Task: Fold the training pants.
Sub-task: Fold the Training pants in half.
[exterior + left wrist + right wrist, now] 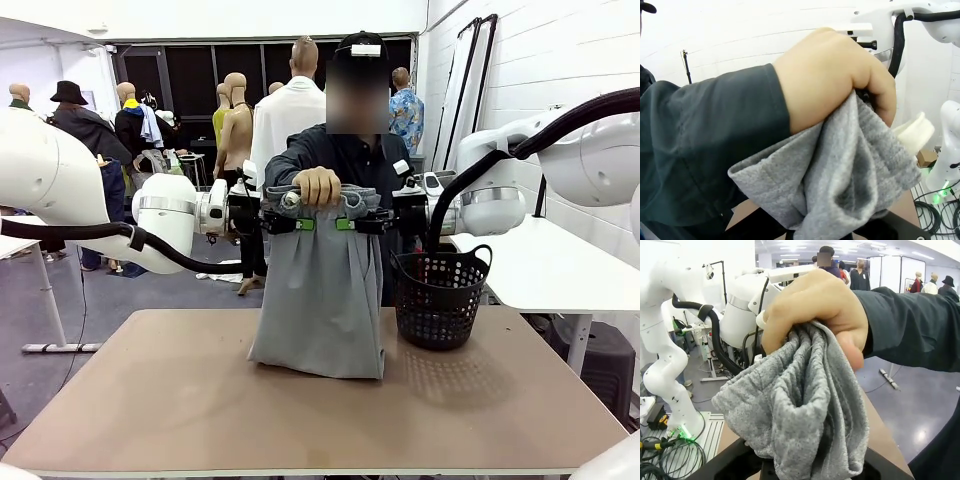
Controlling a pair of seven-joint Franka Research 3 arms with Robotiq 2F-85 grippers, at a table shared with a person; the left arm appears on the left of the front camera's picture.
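Grey training pants point(320, 290) are hanging at centre frame, both grippers point(304, 224) point(345, 224) clamped on the waistband, the person's hand point(318, 186) fisted around it.

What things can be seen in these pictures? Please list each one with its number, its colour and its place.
training pants: one, light grey, hanging by the waistband above the table, lower end resting on the tabletop
drawstring: one, white, sticking out of the waistband beside the person's hand
basket: one, black mesh, on the table to the right of the pants
table: one, light brown top, in the foreground
side table: one, white, behind the basket at the right
person's hand: one, gripping the middle of the waistband from above
left gripper: one, black with green pads, shut on the waistband left of the hand
right gripper: one, black with green pads, shut on the waistband right of the hand
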